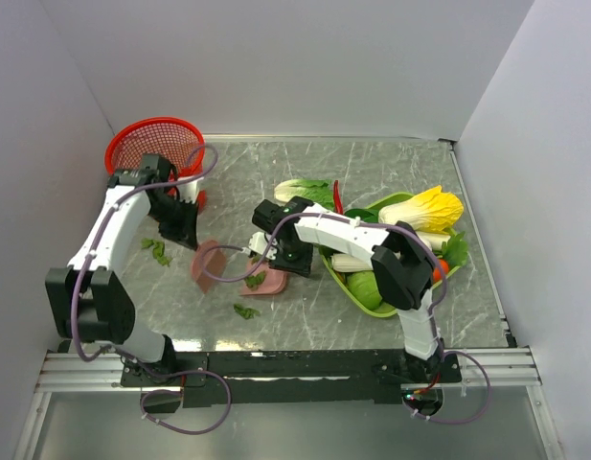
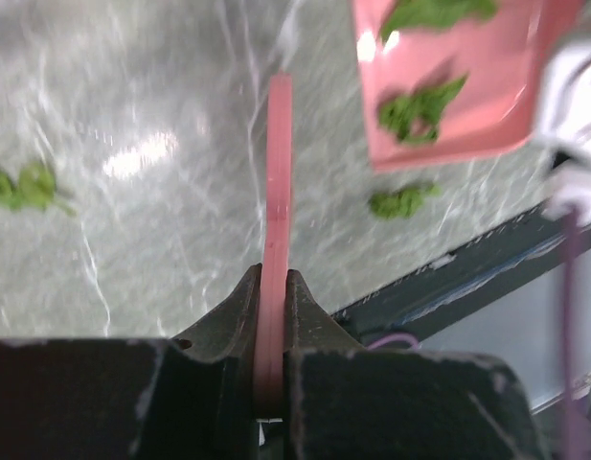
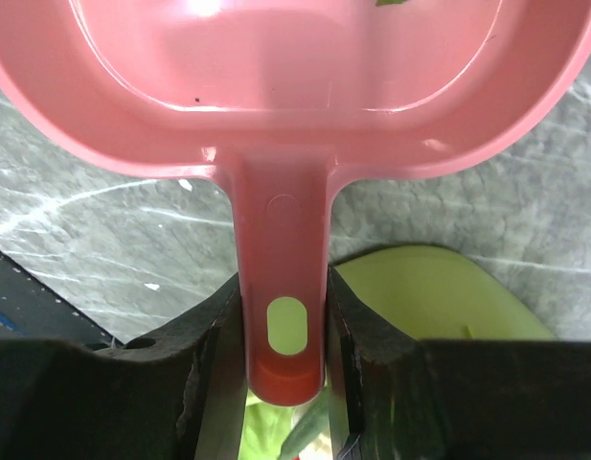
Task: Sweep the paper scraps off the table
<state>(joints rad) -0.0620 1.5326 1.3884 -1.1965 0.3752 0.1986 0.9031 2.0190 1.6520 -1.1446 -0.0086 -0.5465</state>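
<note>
Paper scraps (image 1: pixel 159 251) on table (image 1: pixel 372 163) and in dustpan (image 3: pixel 295 77) (handle tight in right pincer (image 3: pixel 285 283)), left pincer (image 2: pixel 273 278) tight on pink scraper (image 2: pixel 279 172).

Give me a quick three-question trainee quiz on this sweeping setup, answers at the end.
1. True or false: the right gripper is shut on the dustpan handle.
2. What does the left gripper hold? A: a flat pink paddle. B: a cabbage. C: nothing.
3. Fill the gap: some scraps are in the dustpan, others lie loose on the ____.

Key: 1 true. 2 A. 3 table.
</note>
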